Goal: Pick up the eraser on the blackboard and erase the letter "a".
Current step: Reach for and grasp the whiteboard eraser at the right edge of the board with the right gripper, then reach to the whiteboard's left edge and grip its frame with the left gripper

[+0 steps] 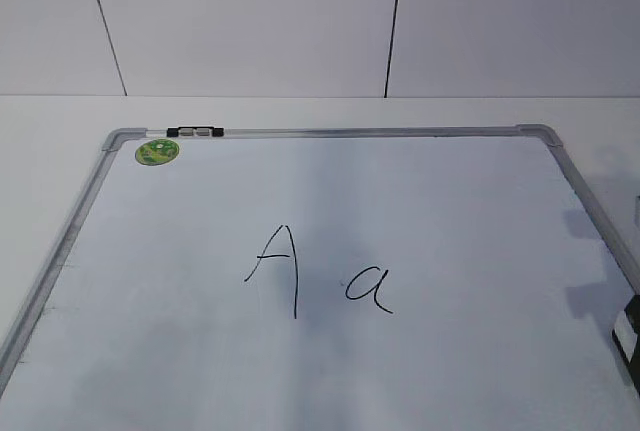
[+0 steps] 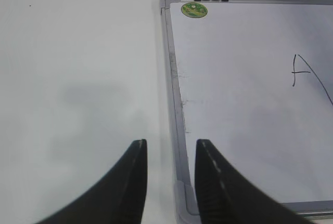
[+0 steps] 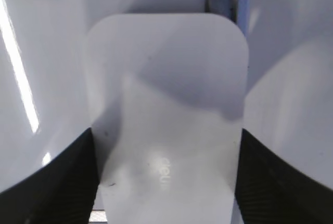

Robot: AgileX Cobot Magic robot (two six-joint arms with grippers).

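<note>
**Eraser between my right fingers**

The eraser [image 3: 166, 115] fills the middle of my right wrist view, lying on the blackboard [image 1: 200, 351], my right gripper [image 3: 166, 182] closed against both its long sides. The letter "a" [image 1: 368, 288] sits centre frame in the exterior view. My left gripper [image 2: 170, 182] hangs part open, empty, straddling the board's lower-left corner over the worktop [image 2: 78, 78].

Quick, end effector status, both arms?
Left end effector: open, holding nothing, over the blackboard frame's near corner.
Right end effector: fingers flank the eraser; cannot tell if clamped yet.
</note>
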